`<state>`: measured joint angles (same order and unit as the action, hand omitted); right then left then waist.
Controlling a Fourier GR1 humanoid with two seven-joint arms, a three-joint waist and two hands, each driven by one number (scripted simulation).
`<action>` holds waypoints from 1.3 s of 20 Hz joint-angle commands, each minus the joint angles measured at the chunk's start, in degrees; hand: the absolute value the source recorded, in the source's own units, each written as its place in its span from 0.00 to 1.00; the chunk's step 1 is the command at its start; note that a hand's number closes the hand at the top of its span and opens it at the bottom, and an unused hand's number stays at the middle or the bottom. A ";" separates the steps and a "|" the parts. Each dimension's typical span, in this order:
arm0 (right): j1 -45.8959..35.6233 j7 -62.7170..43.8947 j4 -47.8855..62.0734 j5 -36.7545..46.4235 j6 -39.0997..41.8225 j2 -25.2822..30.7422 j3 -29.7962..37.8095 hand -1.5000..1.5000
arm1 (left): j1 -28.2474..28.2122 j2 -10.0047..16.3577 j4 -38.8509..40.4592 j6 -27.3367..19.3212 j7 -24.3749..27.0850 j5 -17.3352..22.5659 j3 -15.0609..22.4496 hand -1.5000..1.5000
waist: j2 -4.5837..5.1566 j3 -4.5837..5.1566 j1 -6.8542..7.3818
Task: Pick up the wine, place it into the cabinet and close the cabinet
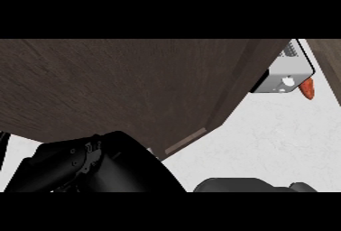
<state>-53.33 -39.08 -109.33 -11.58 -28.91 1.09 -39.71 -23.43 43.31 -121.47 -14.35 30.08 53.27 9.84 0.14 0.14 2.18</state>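
Nearest the view, the left hand occupied the lower left corner as 1 black mass, set against the lower edge of the door. Contact could not be confirmed, and it could not be told whether this hand was open or closed. Its position at the door's edge suited a push, so the step in hand was probably the closing of the cabinet. The right hand showed only as a low dark shape at the lower edge, right of centre, above the counter and apart from the door. Its state could not be told either, and no item showed in it. Beyond the hands, the dark wood door filled most of the view, slanting across it and hiding everything behind it. The cabinet interior was therefore not visible, and its contents could not be checked. The wine appeared nowhere in view; it was judged to be either inside the cabinet or hidden behind the door. Farther off lay bare white counter. At the far right stood a grey box with an orange item just beside it, and a 2nd wood panel crossed the top right corner.
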 commanded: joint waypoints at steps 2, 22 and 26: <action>-13.45 4.69 15.08 -2.49 0.01 -1.04 6.04 1.00 | -1.13 -1.76 2.26 1.84 1.08 -2.13 0.97 0.00 | -0.01 0.02 0.50; -16.89 24.35 48.81 -2.15 20.37 1.82 22.65 1.00 | 2.63 -4.68 1.80 1.82 -5.26 -3.36 -4.15 0.00 | 0.16 -0.11 -0.94; -17.03 29.91 53.81 1.69 17.64 1.17 22.44 1.00 | 1.46 -5.02 2.22 2.72 -5.11 -4.43 -2.95 0.00 | 0.38 -0.06 -0.02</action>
<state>-69.19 -12.53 -65.09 -12.46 -9.81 0.12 -20.69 -20.96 38.37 -119.41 -12.74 25.32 48.87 7.11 -1.61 0.17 1.76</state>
